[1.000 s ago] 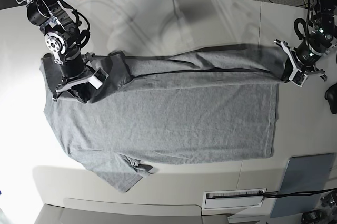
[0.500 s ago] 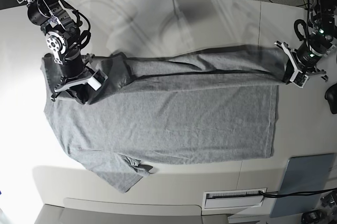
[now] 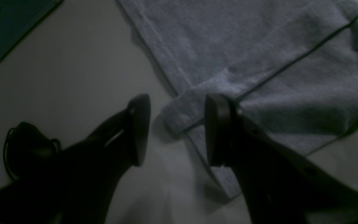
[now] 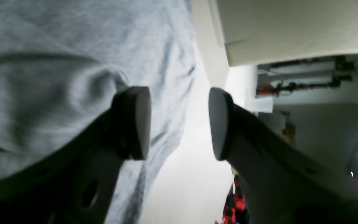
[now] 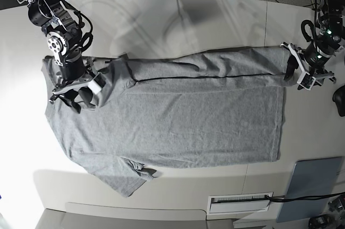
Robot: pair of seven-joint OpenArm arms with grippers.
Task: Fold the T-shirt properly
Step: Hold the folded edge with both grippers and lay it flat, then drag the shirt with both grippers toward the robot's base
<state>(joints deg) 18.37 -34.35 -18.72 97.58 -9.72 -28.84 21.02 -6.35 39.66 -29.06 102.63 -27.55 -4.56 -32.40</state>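
The grey T-shirt (image 5: 188,116) lies spread across the table, its far long edge folded over toward the middle, plain side up. My left gripper (image 5: 298,74) stands open at the hem end on the right. In the left wrist view its fingertips (image 3: 138,127) straddle the folded hem corner (image 3: 185,109) of the T-shirt (image 3: 259,46) without pinching it. My right gripper (image 5: 81,95) stands open over the shoulder end on the left. In the right wrist view the right gripper (image 4: 179,123) holds nothing, and rumpled T-shirt cloth (image 4: 42,62) lies under one finger.
A flat grey-blue pad (image 5: 312,186) lies at the near right corner and shows again as the pad (image 3: 17,21) in the left wrist view. A black object (image 5: 339,99) with a cord sits at the right edge. Cables run along the table's back.
Both grippers were shut on the folded edge and now stand open. The released fold lies on the shirt, still rumpled at the left end, and both grippers have stayed nearly in place.
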